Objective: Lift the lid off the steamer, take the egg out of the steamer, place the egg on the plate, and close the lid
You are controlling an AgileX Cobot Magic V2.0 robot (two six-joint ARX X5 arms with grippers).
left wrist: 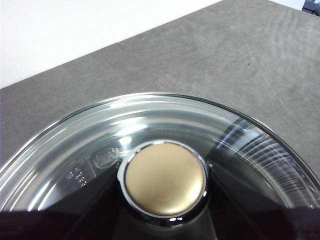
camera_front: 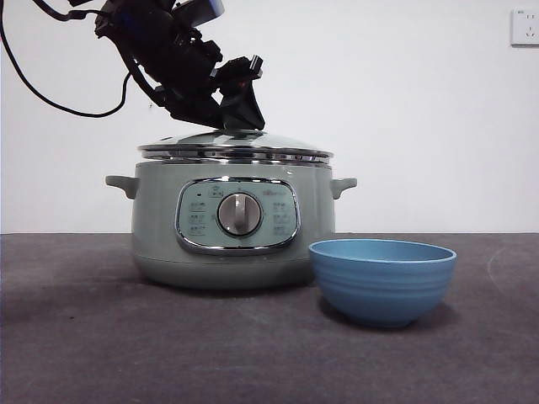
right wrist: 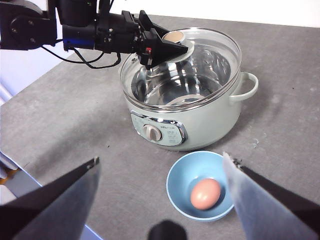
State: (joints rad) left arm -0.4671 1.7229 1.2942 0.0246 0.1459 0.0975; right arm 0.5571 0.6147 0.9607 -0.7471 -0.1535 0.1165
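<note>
Your egg lies in the bowl before the steamer; left pincer grips the seated lid's knob, right pincer hangs wide open above.

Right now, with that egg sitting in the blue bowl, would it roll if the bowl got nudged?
Probably a little: the egg is smooth and oval, lying loose on the curved bowl floor. The high sides should likely keep it in. Its shell looks fragile, so a hard knock might crack it.
</note>
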